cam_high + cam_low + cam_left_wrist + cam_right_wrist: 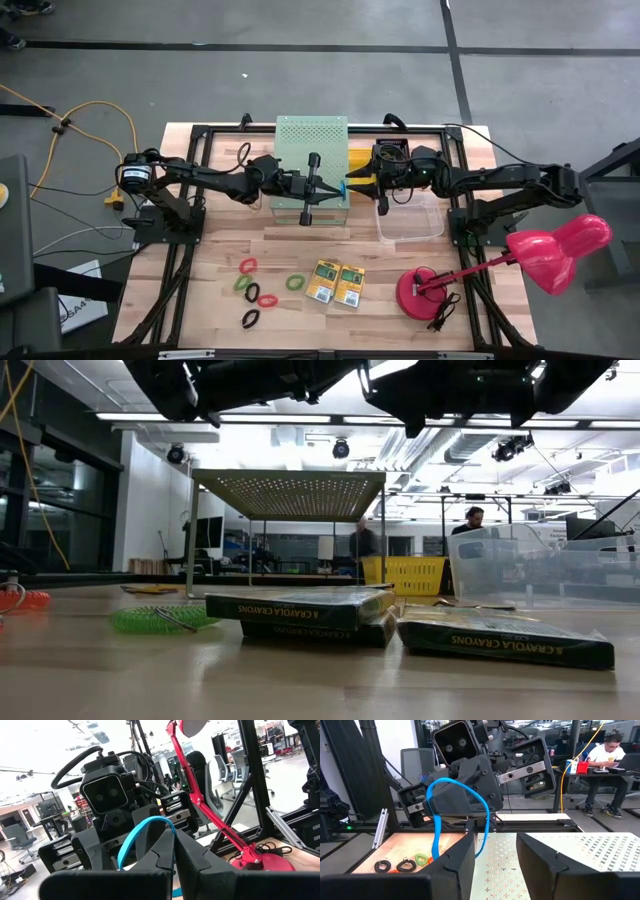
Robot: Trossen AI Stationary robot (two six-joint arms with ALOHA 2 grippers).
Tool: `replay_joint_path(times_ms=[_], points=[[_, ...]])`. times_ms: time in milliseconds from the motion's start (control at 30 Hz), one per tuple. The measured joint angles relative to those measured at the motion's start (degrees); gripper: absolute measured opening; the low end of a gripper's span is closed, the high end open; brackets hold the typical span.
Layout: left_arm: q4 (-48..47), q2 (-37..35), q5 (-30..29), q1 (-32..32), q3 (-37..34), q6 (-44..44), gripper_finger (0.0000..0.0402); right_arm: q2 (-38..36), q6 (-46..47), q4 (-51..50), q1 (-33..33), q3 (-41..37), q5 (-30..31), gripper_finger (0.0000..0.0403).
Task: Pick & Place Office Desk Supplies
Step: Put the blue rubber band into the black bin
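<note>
A blue elastic band [451, 784] hangs in the air over the right edge of the pale-green perforated box [312, 160], with my left gripper [175, 855] shut on it. My right gripper [495, 860] faces it from the table's right, open, one of its fingers at the band's lower end; I cannot tell whether that finger touches it. Several band loops, red [248, 265], green [295, 282] and black [250, 319], lie flat near the front. Beside them lie three crayon boxes [321, 282] [350, 285]. My left gripper pinches the blue band between its two fingertips at one spot on the loop [171, 829]. The fingers come level from the table's left. The band is lifted clear; most of the loop arches slack beside the fingers [436, 820].
A yellow basket [362, 160] stands behind the grippers and a clear tub [410, 220] at the right. The pink desk lamp [545, 250] stands at the front right, its base [425, 292] close to the crayon boxes. A person sits beyond the table [607, 755].
</note>
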Motion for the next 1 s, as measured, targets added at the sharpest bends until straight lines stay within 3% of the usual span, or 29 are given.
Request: replay_joint_path(times_ms=[1000], points=[[7.15, 3.45, 0.81, 0.26, 0.70, 3.08, 0.0000, 0.00, 1.02, 0.44, 0.00, -0.02, 0.64, 0.0137]])
